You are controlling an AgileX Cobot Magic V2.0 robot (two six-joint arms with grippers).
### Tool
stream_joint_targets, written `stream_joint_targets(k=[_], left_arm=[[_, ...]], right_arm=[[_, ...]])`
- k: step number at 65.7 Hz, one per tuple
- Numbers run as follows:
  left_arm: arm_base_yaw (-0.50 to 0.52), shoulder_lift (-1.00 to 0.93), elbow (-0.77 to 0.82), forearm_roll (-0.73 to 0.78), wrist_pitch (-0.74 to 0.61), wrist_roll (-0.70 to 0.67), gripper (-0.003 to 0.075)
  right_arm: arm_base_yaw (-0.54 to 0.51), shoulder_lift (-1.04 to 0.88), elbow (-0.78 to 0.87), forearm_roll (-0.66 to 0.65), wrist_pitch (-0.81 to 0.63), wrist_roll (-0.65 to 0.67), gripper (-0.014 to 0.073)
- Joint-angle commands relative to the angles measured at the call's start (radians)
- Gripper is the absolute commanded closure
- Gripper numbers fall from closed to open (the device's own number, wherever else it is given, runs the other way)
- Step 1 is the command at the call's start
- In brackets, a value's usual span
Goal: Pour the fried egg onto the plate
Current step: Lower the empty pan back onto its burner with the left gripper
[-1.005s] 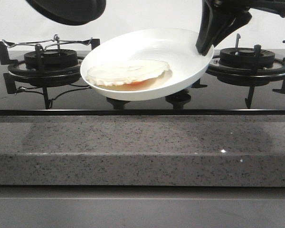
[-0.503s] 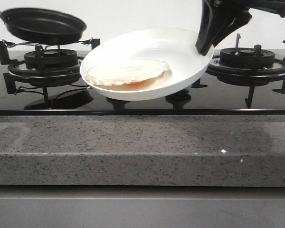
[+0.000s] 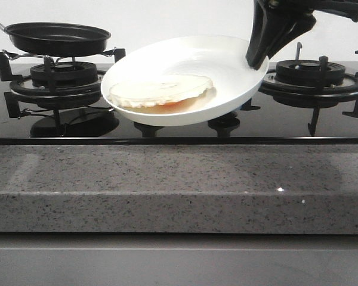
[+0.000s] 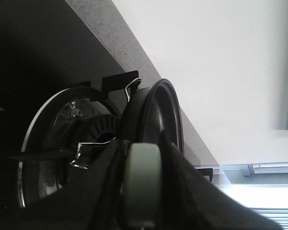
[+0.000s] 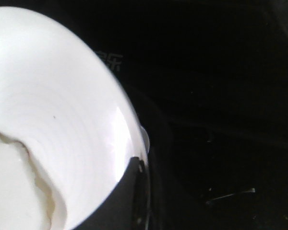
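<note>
The white plate [image 3: 185, 59] hangs tilted above the middle of the hob, its low side toward the left. My right gripper [image 3: 259, 56] is shut on its right rim. The fried egg [image 3: 158, 92] lies folded in the plate's low part, pale side up, with orange-red showing at its front edge. The right wrist view shows the plate [image 5: 62, 120], the egg's edge [image 5: 9, 191] and one finger [image 5: 115, 201] over the rim. The black frying pan [image 3: 56, 37] is level and empty over the left burner. My left gripper [image 4: 143, 191] is opening on its pale handle [image 4: 143, 167].
The left burner [image 3: 59, 77] with its wire support and the right burner [image 3: 313, 74] stand on the black glass hob. A grey granite counter edge [image 3: 179, 185] runs along the front. The right arm hangs over the right burner.
The frying pan has come down from the top left, levelled out and now sits on or just above the left burner. The plate, egg and right gripper have not moved.
</note>
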Motion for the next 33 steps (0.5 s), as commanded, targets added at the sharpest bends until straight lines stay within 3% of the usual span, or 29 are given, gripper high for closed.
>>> stream_joint_targets(k=[1,10,33], left_arm=[[0.001,-0.053,-0.036,-0.059,0.02,-0.009,0.0398],[0.003,-0.053,-0.036,-0.012,0.024,-0.007,0.0223],[0.093,-0.113,-0.069,0.179,0.035,-0.007,0.0216]], right_arm=[[0.0,-0.042,-0.027,0.004,-0.057,0.0,0.0694],[0.0,-0.042,-0.027,0.004,-0.057,0.0,0.0694],[0.0,-0.042,-0.027,0.004,-0.057,0.0,0.0694]])
